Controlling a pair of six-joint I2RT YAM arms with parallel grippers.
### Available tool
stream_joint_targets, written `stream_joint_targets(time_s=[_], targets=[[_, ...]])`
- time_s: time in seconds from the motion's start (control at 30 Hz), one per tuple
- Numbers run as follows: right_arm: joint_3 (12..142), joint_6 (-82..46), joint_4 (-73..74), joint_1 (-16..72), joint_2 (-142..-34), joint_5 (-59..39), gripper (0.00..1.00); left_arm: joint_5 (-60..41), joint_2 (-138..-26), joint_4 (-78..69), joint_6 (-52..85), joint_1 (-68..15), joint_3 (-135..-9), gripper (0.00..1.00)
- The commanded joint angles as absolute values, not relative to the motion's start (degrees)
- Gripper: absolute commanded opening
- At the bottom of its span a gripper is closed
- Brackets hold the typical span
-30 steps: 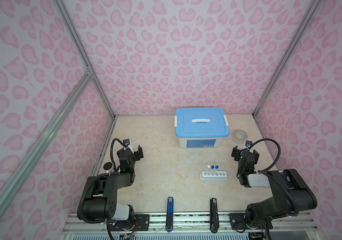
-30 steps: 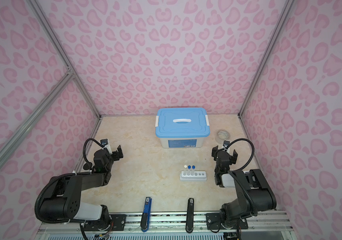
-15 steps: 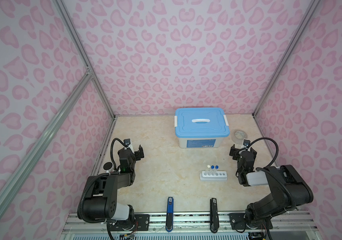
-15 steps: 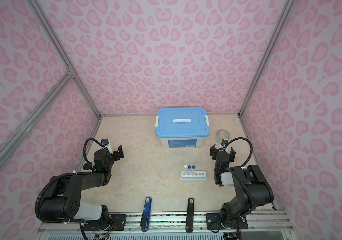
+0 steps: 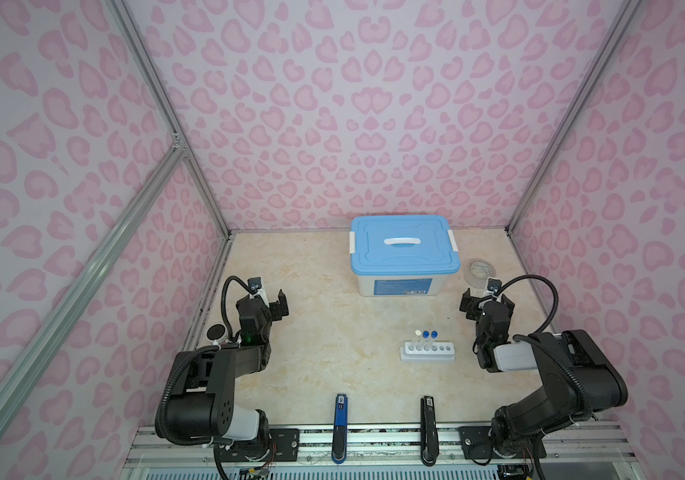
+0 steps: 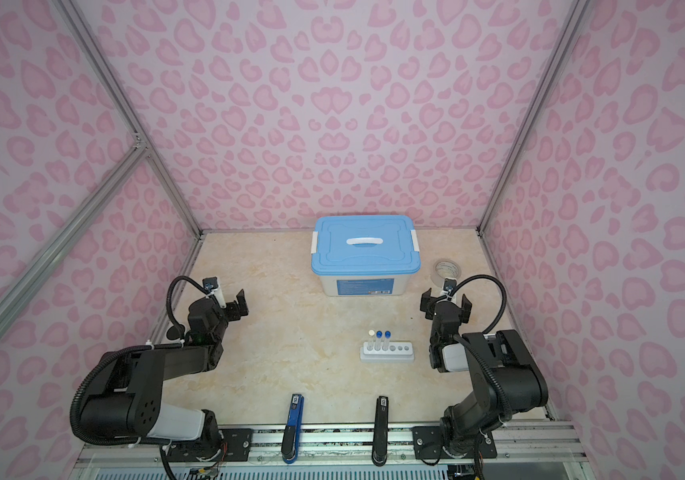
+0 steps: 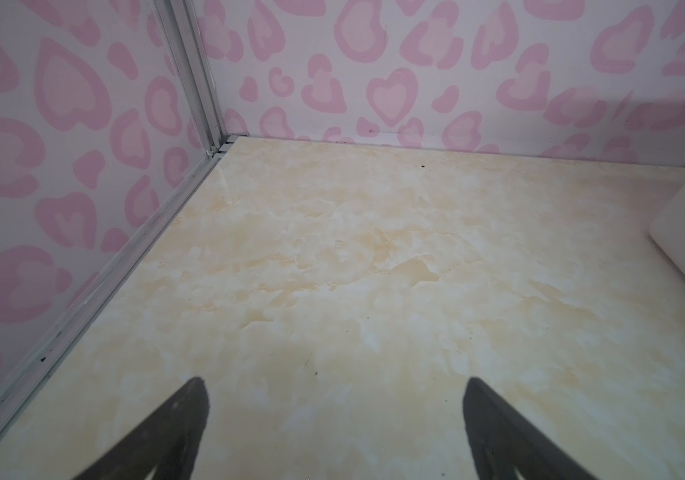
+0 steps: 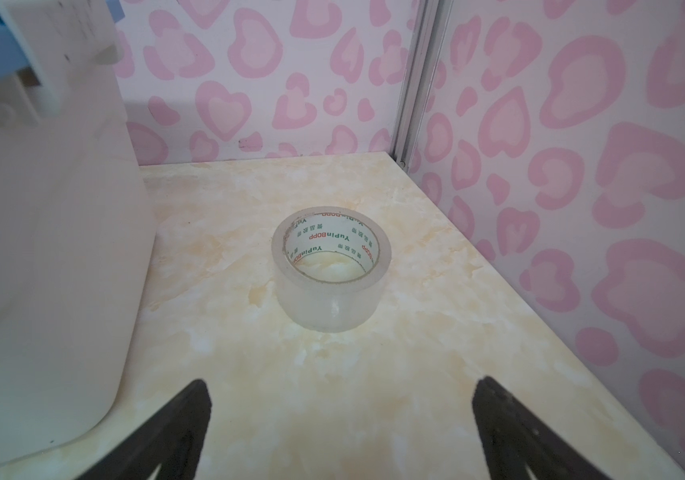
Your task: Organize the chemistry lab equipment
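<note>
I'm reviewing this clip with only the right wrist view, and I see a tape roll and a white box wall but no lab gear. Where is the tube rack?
Observer: The white rack stands on the table, nearer the robot than the blue-lidded box, in both top views.
Operator: Anything loaded in it?
Observer: One white-capped tube and two blue-capped tubes stand upright in its holes toward the left arm.
Operator: And the left gripper?
Observer: The left gripper is open and empty above bare table.

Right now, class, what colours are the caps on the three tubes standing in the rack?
One white cap and two blue caps, clearest in a top view.
</note>
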State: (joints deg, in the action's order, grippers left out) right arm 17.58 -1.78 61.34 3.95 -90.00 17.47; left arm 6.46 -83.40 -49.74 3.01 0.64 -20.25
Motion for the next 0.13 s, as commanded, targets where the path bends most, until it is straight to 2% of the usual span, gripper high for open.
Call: stream_joint_targets(time_s=[0.0, 0.1], targets=[[17.76, -1.75, 62.34, 3.91, -90.12, 17.14, 0.98, 6.29, -83.57, -52.56, 3.16, 0.62, -20.56, 0.97], [17.85, -1.83, 62.30, 3.78, -90.15, 17.05, 0.98, 6.24, -83.51, -52.65, 3.16, 0.62, -20.48, 0.97]])
